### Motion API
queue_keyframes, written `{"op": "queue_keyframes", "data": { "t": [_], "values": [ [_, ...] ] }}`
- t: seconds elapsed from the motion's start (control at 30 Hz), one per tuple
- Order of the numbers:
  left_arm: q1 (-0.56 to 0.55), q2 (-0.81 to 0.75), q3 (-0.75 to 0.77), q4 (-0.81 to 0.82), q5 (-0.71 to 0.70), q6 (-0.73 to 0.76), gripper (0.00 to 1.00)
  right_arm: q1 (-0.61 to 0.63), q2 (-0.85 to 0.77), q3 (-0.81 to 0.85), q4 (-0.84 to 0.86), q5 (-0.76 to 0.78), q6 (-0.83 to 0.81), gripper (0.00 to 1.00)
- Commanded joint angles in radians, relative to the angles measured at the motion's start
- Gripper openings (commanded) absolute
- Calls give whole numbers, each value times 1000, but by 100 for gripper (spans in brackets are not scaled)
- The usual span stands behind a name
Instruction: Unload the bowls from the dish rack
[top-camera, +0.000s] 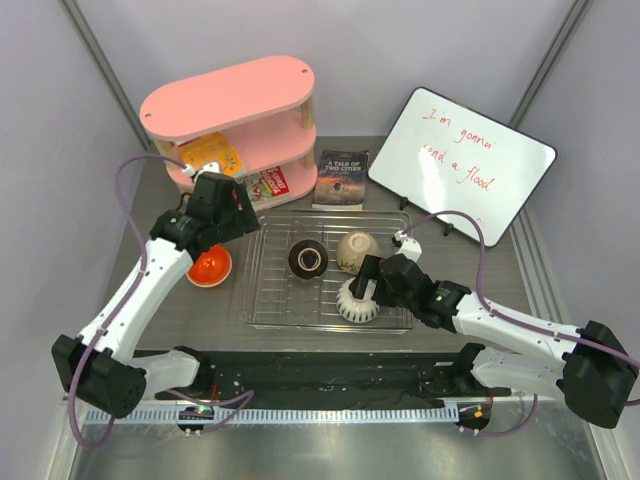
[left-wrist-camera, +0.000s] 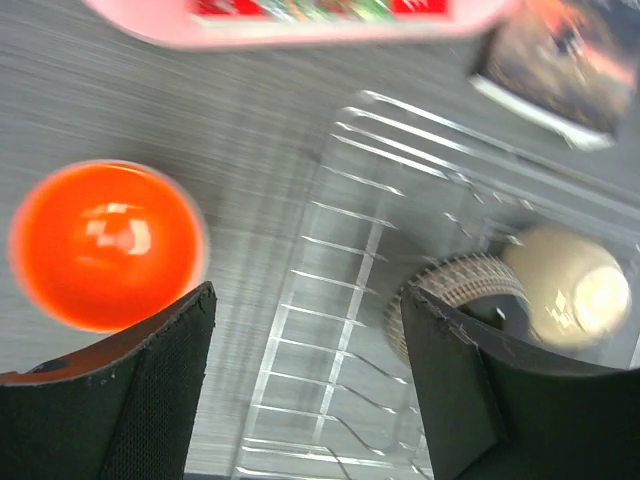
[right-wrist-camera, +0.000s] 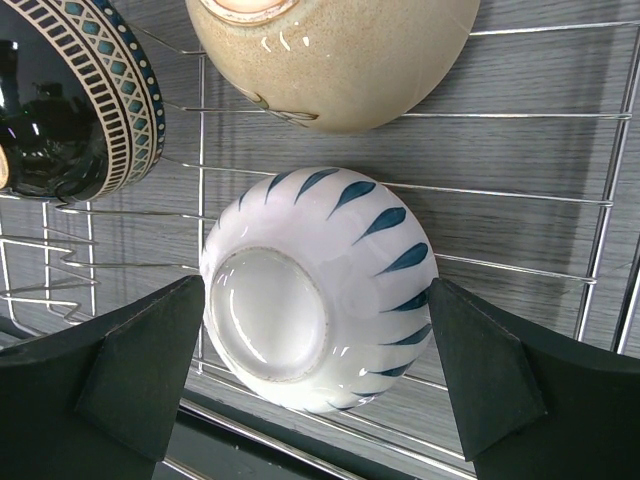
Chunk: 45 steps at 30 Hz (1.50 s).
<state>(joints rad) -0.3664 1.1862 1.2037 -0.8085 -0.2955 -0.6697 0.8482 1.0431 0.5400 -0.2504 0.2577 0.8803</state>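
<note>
Top external view: the dish rack (top-camera: 268, 295) lies in the middle of the bench (top-camera: 222, 312) with three bowls inside it. The dark bowl (top-camera: 308, 258) and the beige bowl (top-camera: 357, 250) sit side by side toward the far rim, and the white bowl (top-camera: 356, 301) is tipped over just in front of them. An orange bowl (top-camera: 210, 266) stands outside the rack on the bench to its left, so at least one is unloaded. Only one orange rim shows, and whether another is nested in it cannot be told. The left gripper (left-wrist-camera: 308, 300) hangs above the bench between the orange bowl and the rack's edge, its jaws spread wide with nothing between them. This looks like a release just made. The right gripper (right-wrist-camera: 318, 290) is wide open too and holds nothing. Its fingers (right-wrist-camera: 150, 350) flank the white bowl, whose foot ring faces the wrist camera, and the jaws are not closed on it. By this reckoning the job is under halfway — the white bowl looks to be next, with the dark and beige ones left after it.
</note>
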Motion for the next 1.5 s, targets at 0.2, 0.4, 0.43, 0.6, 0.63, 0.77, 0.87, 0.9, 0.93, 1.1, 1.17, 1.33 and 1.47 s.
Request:
{"op": "queue_keyframes", "data": {
  "t": [0.2, 0.4, 0.43, 0.6, 0.63, 0.77, 0.87, 0.9, 0.93, 1.1, 1.17, 1.33, 1.47],
  "values": [
    [-74, 110, -162, 242, 364, -4, 79, -6, -23, 3, 43, -5, 19, 100],
    [-105, 122, -178, 313, 450, 12, 84, -6, 5, 8, 48, -17, 16, 100],
    [-105, 127, -176, 325, 463, 10, 84, -6, 6, 8, 48, -17, 16, 100],
    [-105, 135, -185, 371, 518, -5, 93, -6, 2, 2, 48, -12, 11, 100],
    [-105, 139, -191, 396, 535, -7, 96, -6, -5, 0, 49, -14, 11, 100],
    [-105, 179, -201, 414, 578, -1, 96, -6, -3, -2, 48, -11, 8, 100],
    [-105, 220, -205, 416, 601, 24, 97, -6, -2, -2, 48, -11, 9, 100],
    [-105, 237, -208, 416, 610, 30, 97, -6, -2, -2, 48, -11, 9, 100],
    [-105, 248, -214, 414, 611, 39, 97, -6, -2, -2, 48, -12, 6, 100],
    [-105, 257, -265, 465, 628, 50, 100, -6, -2, 0, 49, -9, 5, 100],
    [-105, 257, -283, 476, 624, 50, 100, -5, 1, 0, 51, -9, 3, 100],
    [-103, 234, -317, 515, 657, 56, 100, -5, 14, 8, 49, -14, 2, 100],
    [-101, 223, -332, 555, 677, 65, 100, -5, 15, 5, 51, -12, 3, 100]
  ]
}}
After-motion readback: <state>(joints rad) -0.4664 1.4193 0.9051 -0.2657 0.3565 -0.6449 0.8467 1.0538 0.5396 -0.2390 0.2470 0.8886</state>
